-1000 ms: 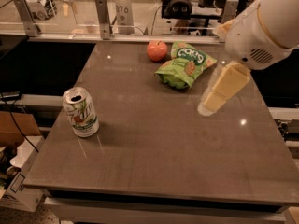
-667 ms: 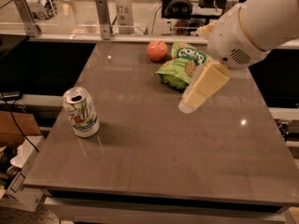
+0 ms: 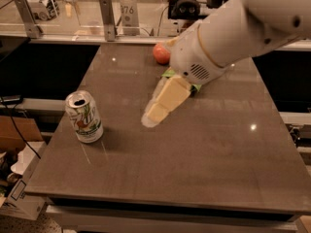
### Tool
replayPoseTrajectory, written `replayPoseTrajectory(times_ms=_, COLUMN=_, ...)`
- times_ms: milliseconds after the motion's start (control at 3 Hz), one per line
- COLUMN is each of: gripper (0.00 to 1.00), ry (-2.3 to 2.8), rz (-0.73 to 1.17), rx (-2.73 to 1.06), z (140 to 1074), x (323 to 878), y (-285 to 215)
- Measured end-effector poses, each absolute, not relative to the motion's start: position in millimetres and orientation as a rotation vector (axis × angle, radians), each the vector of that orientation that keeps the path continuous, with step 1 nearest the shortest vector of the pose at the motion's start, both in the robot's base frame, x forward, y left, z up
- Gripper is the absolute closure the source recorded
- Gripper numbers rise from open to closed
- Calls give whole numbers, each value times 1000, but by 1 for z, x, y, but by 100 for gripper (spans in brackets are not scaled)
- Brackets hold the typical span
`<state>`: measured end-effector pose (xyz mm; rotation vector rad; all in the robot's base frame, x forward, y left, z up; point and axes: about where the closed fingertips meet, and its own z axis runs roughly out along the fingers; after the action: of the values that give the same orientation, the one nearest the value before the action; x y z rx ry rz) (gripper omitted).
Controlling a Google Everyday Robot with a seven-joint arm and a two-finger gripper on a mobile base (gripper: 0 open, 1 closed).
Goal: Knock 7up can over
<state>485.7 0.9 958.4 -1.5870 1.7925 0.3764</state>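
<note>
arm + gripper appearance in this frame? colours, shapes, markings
Arm: smooth white rounded shell, dotted vent grille by the wrist, no cables showing. Gripper: cream-yellow, blocky, tapering wedge, above the table, apart from the 7up can.

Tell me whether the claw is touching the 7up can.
Apart. The camera view shows a strip of bare table between the upright 7up can and the claw, which hangs over the table's middle.

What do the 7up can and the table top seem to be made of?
The 7up can looks like thin aluminium: silvery, shiny, with printed green marks. The table top seems polished stone or laminate, grey-brown; it mirrors small lights. The gripper, hovering over the table top apart from the can, looks like matte cream plastic.
</note>
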Motion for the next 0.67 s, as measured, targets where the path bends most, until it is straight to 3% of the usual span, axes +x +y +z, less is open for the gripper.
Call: replayPoseTrajectory(times_ms=667, gripper=0, ry=1728, rz=447, rx=-1652, z=931, x=476, y=76)
